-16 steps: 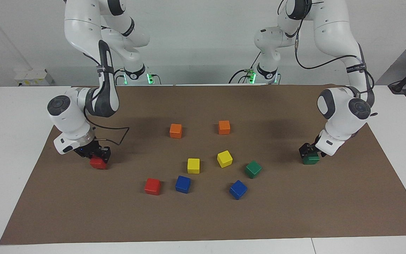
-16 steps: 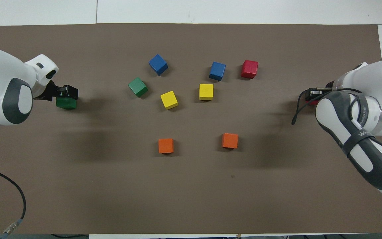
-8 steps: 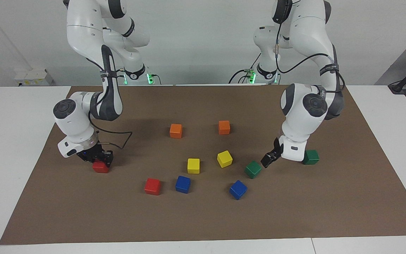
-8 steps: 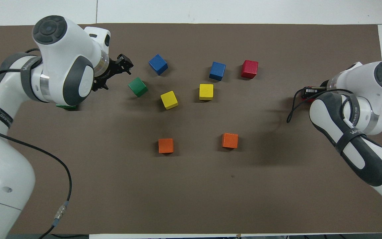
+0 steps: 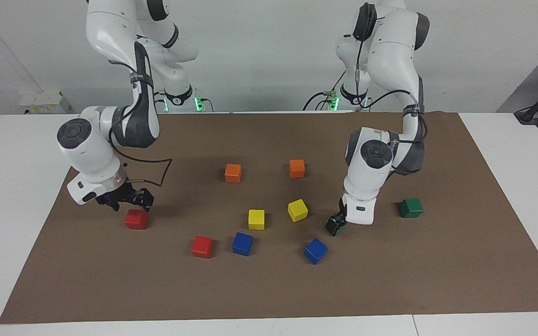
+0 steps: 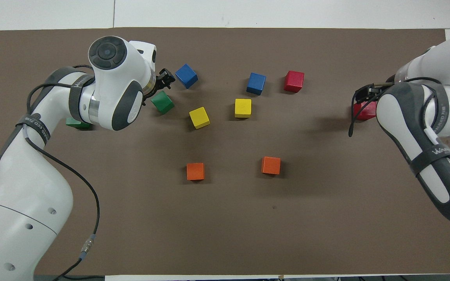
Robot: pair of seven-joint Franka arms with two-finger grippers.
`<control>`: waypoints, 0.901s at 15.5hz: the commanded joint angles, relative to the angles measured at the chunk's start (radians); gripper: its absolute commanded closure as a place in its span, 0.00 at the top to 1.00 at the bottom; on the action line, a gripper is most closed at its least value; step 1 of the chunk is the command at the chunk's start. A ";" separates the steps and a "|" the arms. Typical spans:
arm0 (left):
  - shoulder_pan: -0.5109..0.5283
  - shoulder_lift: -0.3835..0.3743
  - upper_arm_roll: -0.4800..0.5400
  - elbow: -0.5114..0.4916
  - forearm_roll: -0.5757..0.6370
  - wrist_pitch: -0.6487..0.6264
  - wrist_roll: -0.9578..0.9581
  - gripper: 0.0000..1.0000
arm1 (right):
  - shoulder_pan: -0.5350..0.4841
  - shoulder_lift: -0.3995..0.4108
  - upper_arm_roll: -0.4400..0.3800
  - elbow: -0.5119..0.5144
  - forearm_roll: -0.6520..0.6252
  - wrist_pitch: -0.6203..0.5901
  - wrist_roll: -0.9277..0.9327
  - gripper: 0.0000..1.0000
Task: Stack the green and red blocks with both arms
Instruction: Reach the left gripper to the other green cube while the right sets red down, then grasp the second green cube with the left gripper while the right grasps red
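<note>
My left gripper [image 5: 334,226] is low at a dark green block [image 5: 340,222] in the middle of the mat, fingers open just above it; the overhead view shows the gripper [image 6: 156,86] at this block [image 6: 162,102]. The second green block [image 5: 411,207] stands alone toward the left arm's end. My right gripper [image 5: 128,199] is open, just above a red block [image 5: 137,219] that rests on the mat toward the right arm's end, partly hidden overhead [image 6: 362,112]. The second red block [image 5: 202,246] sits farther from the robots.
Two orange blocks [image 5: 233,172] [image 5: 297,168] lie nearer the robots. Two yellow blocks [image 5: 256,219] [image 5: 297,210] and two blue blocks [image 5: 242,243] [image 5: 315,250] lie close around the middle green block. All rest on a brown mat [image 5: 437,280].
My left gripper left the end green block, swung toward the middle and dropped to the other green block. My right gripper opened and rose off its red block.
</note>
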 commanded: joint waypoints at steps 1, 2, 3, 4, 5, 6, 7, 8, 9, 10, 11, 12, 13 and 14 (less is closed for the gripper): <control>-0.024 -0.017 0.014 -0.067 0.036 0.054 -0.021 1.00 | 0.047 0.025 0.006 0.108 -0.022 -0.073 0.083 1.00; -0.025 -0.022 0.014 -0.093 0.043 0.083 -0.021 1.00 | 0.070 0.036 0.007 0.123 -0.020 -0.061 0.126 1.00; -0.025 -0.030 0.014 -0.121 0.043 0.109 -0.023 1.00 | 0.107 0.051 0.007 0.125 -0.020 -0.062 0.177 1.00; -0.025 -0.037 0.014 -0.134 0.043 0.117 -0.023 1.00 | 0.141 0.077 0.006 0.154 -0.020 -0.068 0.215 1.00; -0.025 -0.037 0.014 -0.135 0.043 0.116 -0.026 1.00 | 0.159 0.121 0.007 0.226 -0.012 -0.076 0.243 1.00; -0.025 -0.037 0.014 -0.135 0.043 0.117 -0.035 1.00 | 0.161 0.169 0.009 0.285 -0.009 -0.096 0.255 1.00; -0.025 -0.036 0.014 -0.135 0.043 0.116 -0.047 0.98 | 0.162 0.219 0.010 0.351 -0.008 -0.117 0.265 1.00; -0.025 -0.036 0.014 -0.132 0.042 0.114 -0.057 0.84 | 0.164 0.268 0.013 0.417 -0.006 -0.126 0.269 1.00; -0.024 -0.034 0.014 -0.122 0.040 0.099 -0.060 0.35 | 0.164 0.305 0.024 0.461 -0.006 -0.128 0.277 1.00; -0.024 -0.036 0.014 -0.112 0.037 0.074 -0.058 0.00 | 0.167 0.336 0.035 0.493 -0.005 -0.122 0.291 1.00; -0.019 -0.033 0.014 -0.083 0.042 0.041 -0.057 0.00 | 0.167 0.368 0.041 0.522 -0.005 -0.116 0.303 1.00; -0.019 -0.030 0.012 -0.054 0.042 -0.008 -0.055 0.00 | 0.167 0.399 0.045 0.554 -0.005 -0.114 0.304 1.00; -0.014 -0.030 0.014 -0.024 0.049 -0.081 -0.043 0.00 | 0.168 0.427 0.049 0.583 -0.006 -0.111 0.306 1.00; -0.011 -0.034 0.012 -0.007 0.066 -0.128 -0.016 0.00 | 0.175 0.442 0.052 0.597 -0.006 -0.110 0.306 1.00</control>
